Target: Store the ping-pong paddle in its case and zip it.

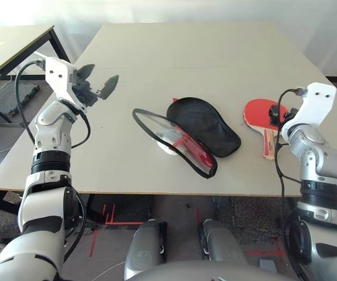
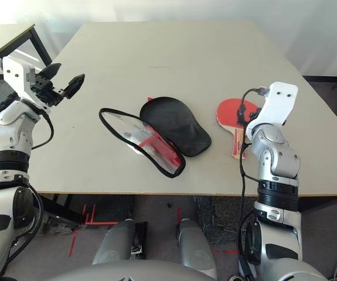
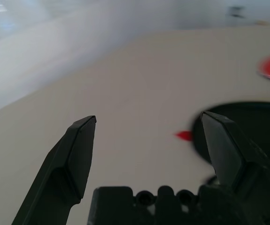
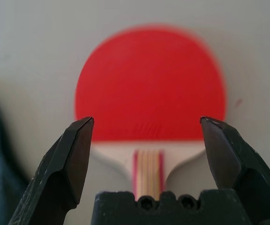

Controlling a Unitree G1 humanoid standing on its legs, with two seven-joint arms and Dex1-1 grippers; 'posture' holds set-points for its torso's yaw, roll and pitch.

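Note:
The ping-pong paddle (image 1: 255, 111) lies flat at the table's right, red blade away from me and pale striped handle (image 1: 269, 145) toward the front edge. My right gripper (image 4: 146, 124) hovers just above it, open, with its fingers on either side of the handle's neck (image 4: 148, 161) and not touching. The case (image 1: 206, 126) lies unzipped in the middle of the table, its black face spread to the right and its other half (image 1: 177, 140) with the black zipper rim to the left. My left gripper (image 1: 99, 77) is raised over the table's left side, open and holding nothing.
A whitish bundle (image 1: 167, 146) peeks out from under the opened case. A small red mark (image 3: 184, 136) sits on the table beside the black face. A second table (image 1: 13, 44) stands off to the far left. The table's front edge (image 1: 156, 192) is close to my body.

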